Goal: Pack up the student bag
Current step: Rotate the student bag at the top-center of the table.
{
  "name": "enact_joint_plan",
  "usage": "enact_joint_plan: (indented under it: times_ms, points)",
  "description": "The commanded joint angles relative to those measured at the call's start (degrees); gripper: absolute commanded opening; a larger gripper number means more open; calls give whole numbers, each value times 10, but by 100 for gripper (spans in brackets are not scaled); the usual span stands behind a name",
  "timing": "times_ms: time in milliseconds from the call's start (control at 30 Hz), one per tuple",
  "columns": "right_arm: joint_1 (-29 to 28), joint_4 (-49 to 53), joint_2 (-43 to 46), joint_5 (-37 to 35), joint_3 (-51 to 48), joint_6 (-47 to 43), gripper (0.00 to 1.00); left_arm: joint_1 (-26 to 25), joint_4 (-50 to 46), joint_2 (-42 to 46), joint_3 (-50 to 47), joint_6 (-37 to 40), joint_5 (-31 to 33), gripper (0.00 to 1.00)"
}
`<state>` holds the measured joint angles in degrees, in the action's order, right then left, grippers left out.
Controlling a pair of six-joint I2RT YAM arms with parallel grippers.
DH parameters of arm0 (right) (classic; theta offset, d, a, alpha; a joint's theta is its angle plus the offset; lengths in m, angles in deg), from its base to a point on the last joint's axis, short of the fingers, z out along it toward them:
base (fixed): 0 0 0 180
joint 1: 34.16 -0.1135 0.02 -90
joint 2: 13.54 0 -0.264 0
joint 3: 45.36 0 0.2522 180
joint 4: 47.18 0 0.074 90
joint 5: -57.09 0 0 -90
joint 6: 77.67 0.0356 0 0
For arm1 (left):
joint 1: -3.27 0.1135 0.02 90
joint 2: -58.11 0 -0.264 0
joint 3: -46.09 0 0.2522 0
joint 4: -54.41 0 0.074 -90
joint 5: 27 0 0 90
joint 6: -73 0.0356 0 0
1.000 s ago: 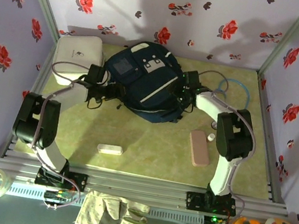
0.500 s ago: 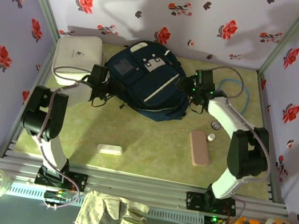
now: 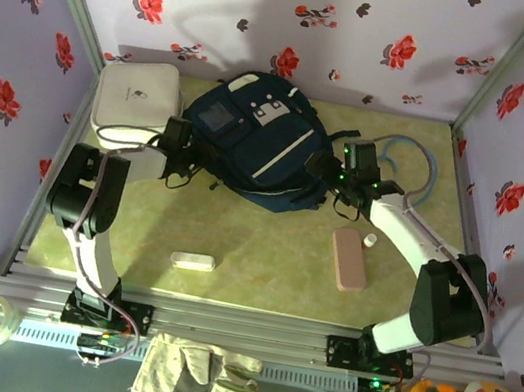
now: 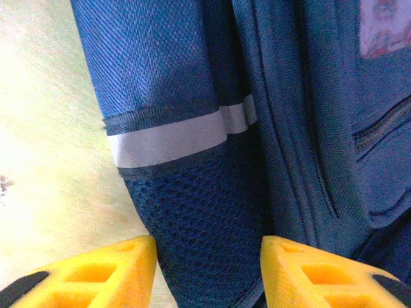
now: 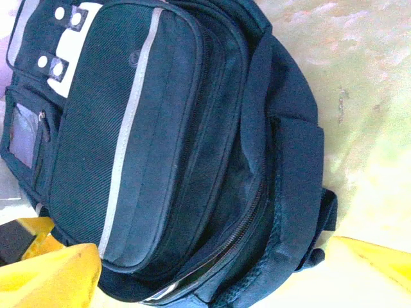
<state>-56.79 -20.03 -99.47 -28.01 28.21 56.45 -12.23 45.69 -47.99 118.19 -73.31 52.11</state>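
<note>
The student bag (image 3: 252,138), dark navy with white stripes and a grey front patch, lies flat at the back middle of the table. My left gripper (image 3: 186,155) is at the bag's left side. In the left wrist view its yellow fingers (image 4: 103,273) press from both sides on the bag's mesh side pocket (image 4: 205,212), just below a white stripe. My right gripper (image 3: 327,172) sits at the bag's right side, open wide. In the right wrist view its fingers (image 5: 54,276) stand apart on either side of the bag's lower zip edge (image 5: 244,218), touching nothing.
A white rounded box (image 3: 137,98) stands left of the bag. A pink case (image 3: 348,258) and a small white cap (image 3: 370,240) lie on the mat to the right, a white bar (image 3: 192,261) in front. A blue hose (image 3: 421,158) curls at the back right.
The left gripper has narrowed onto the bag's side pocket. The right gripper has widened and drawn back slightly from the bag, its elbow swinging right.
</note>
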Motion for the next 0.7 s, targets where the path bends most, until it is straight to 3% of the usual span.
enact_joint_plan:
  times_ms: [0, 233, 467, 667]
  points:
    - [-9, -3, 13, -8, -13, 13, 90, -10, 10, -20, 8, -11, 14, 43]
    - [-15, -5, 13, -4, -15, 23, 90, -22, -2, -27, 22, 1, 26, 33]
    - [-28, 10, 23, -20, -14, 10, 88, -39, -8, -14, 30, 6, 28, 0]
    - [-87, 44, 30, -70, -3, -19, 86, -67, -22, 36, 32, 8, 30, 0]
